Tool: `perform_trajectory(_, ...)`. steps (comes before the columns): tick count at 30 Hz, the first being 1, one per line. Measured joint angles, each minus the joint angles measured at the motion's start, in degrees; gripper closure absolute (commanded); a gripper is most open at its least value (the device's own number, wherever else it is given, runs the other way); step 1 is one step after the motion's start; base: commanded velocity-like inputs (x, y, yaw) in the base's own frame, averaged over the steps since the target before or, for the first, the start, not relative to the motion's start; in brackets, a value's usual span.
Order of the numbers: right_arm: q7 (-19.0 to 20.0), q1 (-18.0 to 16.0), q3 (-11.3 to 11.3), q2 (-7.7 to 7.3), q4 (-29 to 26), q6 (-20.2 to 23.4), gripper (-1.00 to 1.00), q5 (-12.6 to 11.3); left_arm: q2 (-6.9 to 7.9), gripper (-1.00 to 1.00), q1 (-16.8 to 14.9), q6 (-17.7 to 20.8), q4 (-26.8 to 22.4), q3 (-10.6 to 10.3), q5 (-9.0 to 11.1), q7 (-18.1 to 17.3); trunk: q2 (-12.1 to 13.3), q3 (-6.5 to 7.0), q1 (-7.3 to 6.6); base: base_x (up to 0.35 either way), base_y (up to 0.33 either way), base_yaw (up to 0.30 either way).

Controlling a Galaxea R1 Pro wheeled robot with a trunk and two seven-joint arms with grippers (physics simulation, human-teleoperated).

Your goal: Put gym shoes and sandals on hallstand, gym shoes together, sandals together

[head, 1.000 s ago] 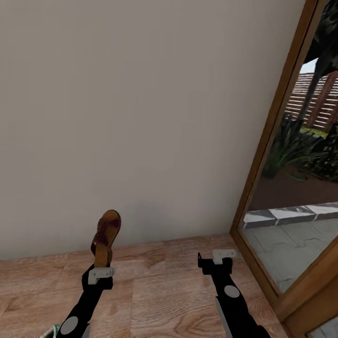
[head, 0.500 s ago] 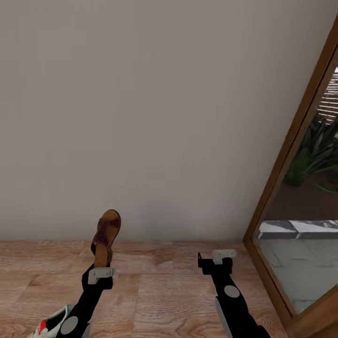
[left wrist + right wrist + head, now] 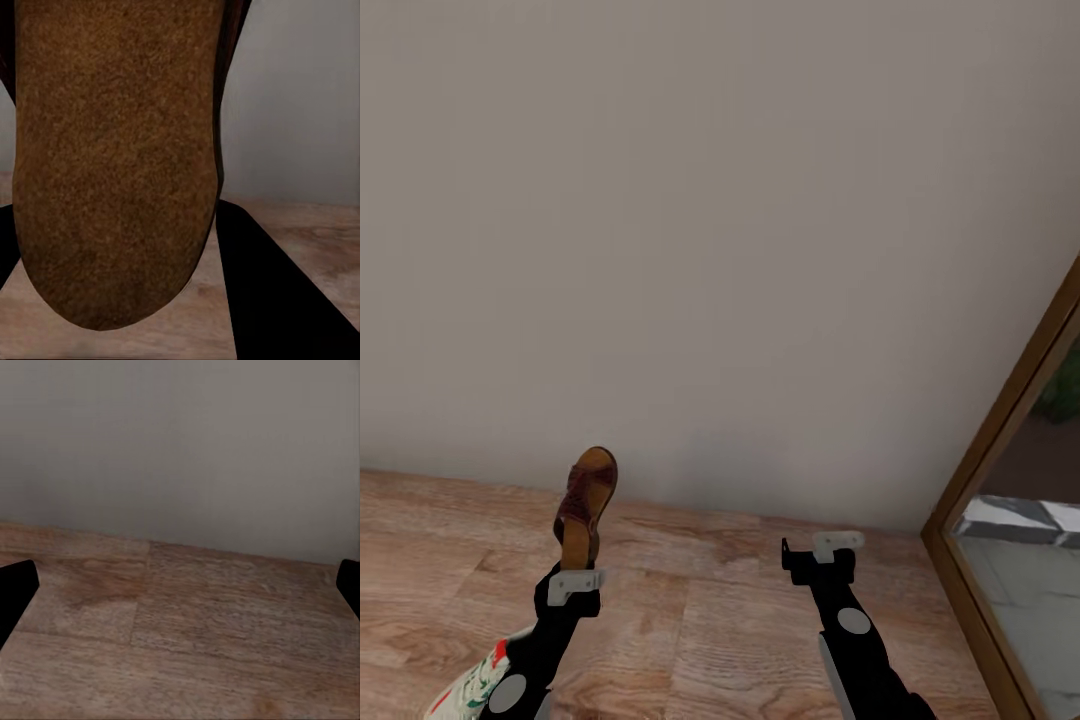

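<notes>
Gym shoe (image 3: 472,685) at the near left corner of the head view, on the corridor floor (image 3: 690,640), partly hidden behind the left arm; white upper, red and green marks visible; heading not readable from the visible part.

Left gripper (image 3: 574,583) closed on the heel end of one sandal (image 3: 586,505), held clear of the floor. Long axis near upright, tilted slightly right, toe end up and away from the robot, strap side and tan insole facing the head camera. In the left wrist view, brown sole (image 3: 120,157) pressed close to the lens, running lengthwise between the dark fingers (image 3: 262,292).

Right gripper (image 3: 822,553) empty, fingers spread wide; in the right wrist view, black fingertips (image 3: 15,592) at opposite edges of the picture, bare planks between them.

Open floor between and ahead of both grippers, running up to the wall base. Wooden door frame (image 3: 1000,450) bounding the floor on the right, slanting upward, with grey paving (image 3: 1020,560) seen through it.

Light brown wood-grain planks underfoot. Plain beige wall (image 3: 710,230) beyond, meeting the floor just past the gripper tips.
</notes>
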Motion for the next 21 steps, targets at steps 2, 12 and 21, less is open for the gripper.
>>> perform_trajectory(2, 0.0, 0.0, -0.01, 0.0, 0.0, 0.0, -1.0, 0.0, 0.0, 1.0, 0.0, 0.0, 0.0, 0.0, 0.0, 0.0, 0.0, 0.0, 0.0, 0.0, 0.0, 0.279)
perform_trajectory(12, -0.01, 0.0, -0.04, 0.0, 0.0, 0.0, -1.0, 0.0, 0.0, 1.0, 0.0, 0.0, -0.04, 0.0, 0.0, 0.0, 0.0, 0.0, 0.0, 0.0, 0.0, 0.279)
perform_trajectory(21, -0.05, 0.0, -0.04, 0.0, 0.0, 0.0, -1.0, 0.0, 0.0, 1.0, 0.0, 0.0, -0.02, 0.0, 0.0, 0.0, 0.0, 0.0, 0.0, 0.0, 0.0, 0.279)
